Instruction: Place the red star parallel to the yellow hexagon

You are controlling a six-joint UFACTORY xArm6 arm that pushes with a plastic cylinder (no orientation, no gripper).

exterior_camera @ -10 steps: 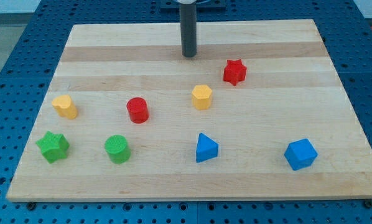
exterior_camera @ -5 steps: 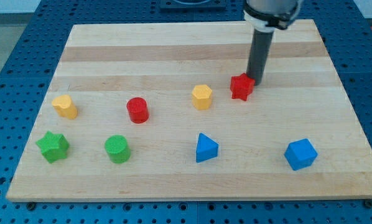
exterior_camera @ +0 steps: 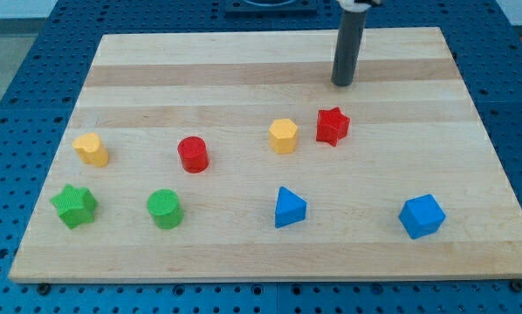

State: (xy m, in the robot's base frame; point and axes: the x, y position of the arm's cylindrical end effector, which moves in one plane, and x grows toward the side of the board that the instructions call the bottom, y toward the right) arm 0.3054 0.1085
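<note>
The red star point(exterior_camera: 332, 126) lies on the wooden board right of centre. The yellow hexagon point(exterior_camera: 283, 136) sits just to its left, a small gap between them, slightly lower in the view. My tip point(exterior_camera: 341, 83) stands above the red star toward the view's top, clear of it and touching no block.
A red cylinder point(exterior_camera: 192, 154) and a second yellow block point(exterior_camera: 92, 149) lie to the left. A green star point(exterior_camera: 74, 206), a green cylinder point(exterior_camera: 165, 209), a blue triangular block point(exterior_camera: 289, 208) and a blue cube point(exterior_camera: 421, 216) lie along the bottom. The wooden board point(exterior_camera: 470, 131) rests on a blue perforated table.
The tip came from the top centre down to the red star's right side, pushed it down and left toward the yellow hexagon, then drew back toward the view's top.
</note>
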